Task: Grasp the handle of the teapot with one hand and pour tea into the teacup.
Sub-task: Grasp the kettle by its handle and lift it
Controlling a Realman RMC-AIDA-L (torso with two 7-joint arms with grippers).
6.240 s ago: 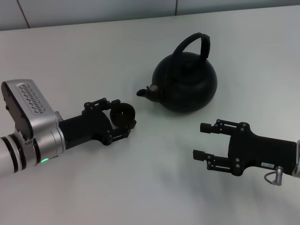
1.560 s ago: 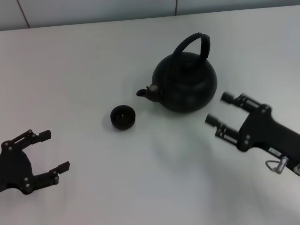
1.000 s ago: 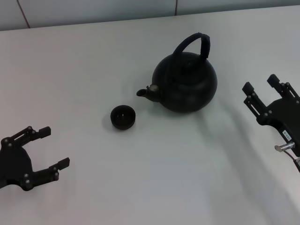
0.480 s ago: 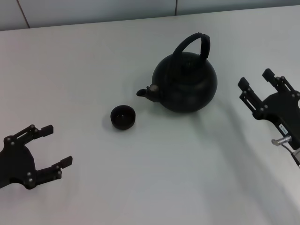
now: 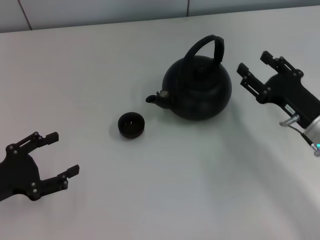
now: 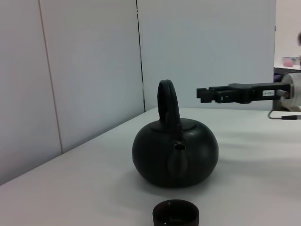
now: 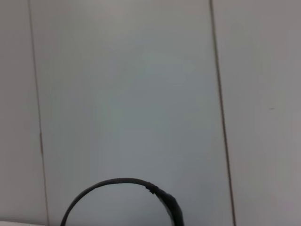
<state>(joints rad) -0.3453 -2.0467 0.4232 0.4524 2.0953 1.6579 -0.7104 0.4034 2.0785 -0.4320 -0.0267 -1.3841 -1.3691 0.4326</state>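
Observation:
The large matte black teapot [image 5: 197,90] stands on the white table, spout toward the left, with its arched black handle [image 5: 207,46] upright over the lid. The small black teacup [image 5: 131,125] sits to the left of the spout, apart from it. My right gripper [image 5: 254,64] is open and empty, raised to the right of the handle, fingers pointing toward it with a gap between. My left gripper [image 5: 62,153] is open and empty at the near left. The left wrist view shows the teapot [image 6: 175,157], handle [image 6: 168,106], cup [image 6: 176,214] and right gripper [image 6: 202,94]. The right wrist view shows only the handle's top [image 7: 131,188].
The white table [image 5: 175,185] spreads around the objects. A pale panelled wall [image 5: 100,10] runs along the table's far edge.
My right gripper has risen and swung up and right, from beside the pot's lower right toward the handle. The left gripper has moved well to the left and risen. Teapot and cup have not moved.

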